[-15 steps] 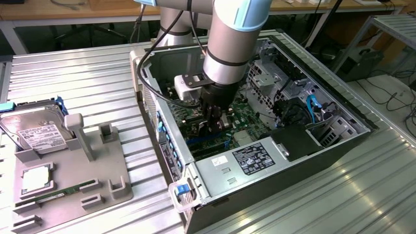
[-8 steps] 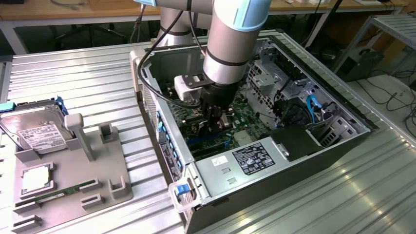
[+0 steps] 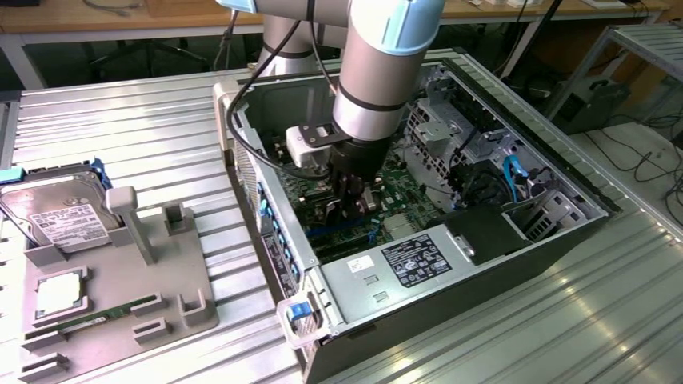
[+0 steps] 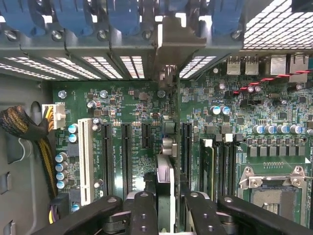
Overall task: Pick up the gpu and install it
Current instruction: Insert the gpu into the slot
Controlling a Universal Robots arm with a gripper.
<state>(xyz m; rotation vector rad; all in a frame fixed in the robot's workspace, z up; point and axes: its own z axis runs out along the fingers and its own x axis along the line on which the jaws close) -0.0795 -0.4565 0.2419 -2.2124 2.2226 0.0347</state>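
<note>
Gpu sits edge-on between the fingers of our gripper, clamped narrowly and held upright inside the open computer case, just above the motherboard. We judge the install step is in hand: its bracket meets the rear slot openings, and the next move calls for keeping the card square over the black expansion slot while pressing it home.

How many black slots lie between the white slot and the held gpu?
3: two long black slots beside the long white plastic slot, one short slot nearest the thin green gpu.
</note>
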